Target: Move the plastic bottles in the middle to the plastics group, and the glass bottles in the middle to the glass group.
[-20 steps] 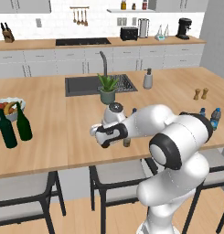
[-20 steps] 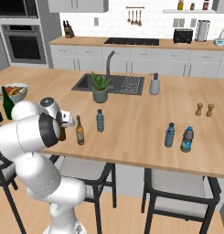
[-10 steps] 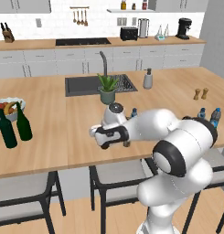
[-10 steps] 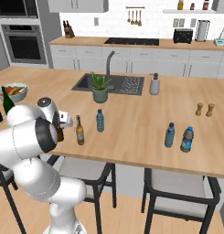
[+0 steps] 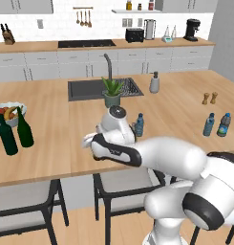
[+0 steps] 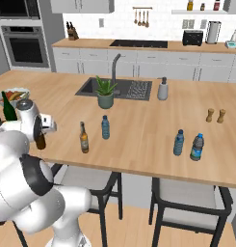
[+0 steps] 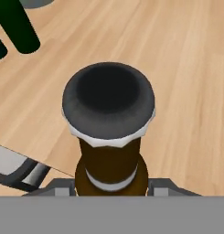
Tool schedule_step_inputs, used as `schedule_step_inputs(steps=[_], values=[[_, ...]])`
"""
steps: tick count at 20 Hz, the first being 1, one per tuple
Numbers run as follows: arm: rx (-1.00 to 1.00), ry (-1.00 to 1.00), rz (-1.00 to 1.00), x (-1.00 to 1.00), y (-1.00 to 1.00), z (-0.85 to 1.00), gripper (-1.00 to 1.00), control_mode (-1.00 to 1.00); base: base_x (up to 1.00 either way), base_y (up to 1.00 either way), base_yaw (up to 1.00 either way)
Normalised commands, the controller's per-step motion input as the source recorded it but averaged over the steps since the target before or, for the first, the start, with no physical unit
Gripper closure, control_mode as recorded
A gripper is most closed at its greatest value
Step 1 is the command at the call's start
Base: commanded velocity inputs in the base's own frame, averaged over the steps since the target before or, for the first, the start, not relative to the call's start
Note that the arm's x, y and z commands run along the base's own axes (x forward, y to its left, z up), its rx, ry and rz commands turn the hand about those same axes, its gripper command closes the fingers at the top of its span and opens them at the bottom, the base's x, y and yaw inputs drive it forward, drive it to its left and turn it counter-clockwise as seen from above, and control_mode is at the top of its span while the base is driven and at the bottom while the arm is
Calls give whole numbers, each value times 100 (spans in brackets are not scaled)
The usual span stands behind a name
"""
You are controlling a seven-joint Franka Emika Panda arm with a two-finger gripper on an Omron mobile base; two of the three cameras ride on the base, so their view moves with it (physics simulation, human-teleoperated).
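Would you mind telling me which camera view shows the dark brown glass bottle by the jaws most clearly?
The hand view: the dark brown glass bottle stands close up, seen from above its dark cap, between the jaws. The right base view shows its lower body beside the white hand. In the left base view the arm covers it.

Even, bright rendered light with soft, faint shadows on the desk (image 5: 51,143); all views slightly soft, without glare.

Dark brown bottle (image 7: 109,151) upright at counter edge; amber bottle (image 6: 84,138) beside light-blue bottle (image 6: 105,127).
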Motion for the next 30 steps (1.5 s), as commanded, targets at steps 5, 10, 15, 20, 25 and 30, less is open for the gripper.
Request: schedule_step_inputs(steps=[5, 10, 15, 20, 25, 30], values=[[-8, 13, 5, -20, 94, 58, 100, -100, 0, 0, 0], [-14, 11, 0, 5, 100, 4, 100, -100, 0, 0, 0], [-5, -1, 0, 20, 70, -11, 100, -100, 0, 0, 0], [0, -1, 0, 54, 5, -2, 100, -100, 0, 0, 0], [0, 0, 0, 72, 4, -6, 100, -100, 0, 0, 0], [3, 0, 0, 50, 3, -1, 100, -100, 0, 0, 0]])
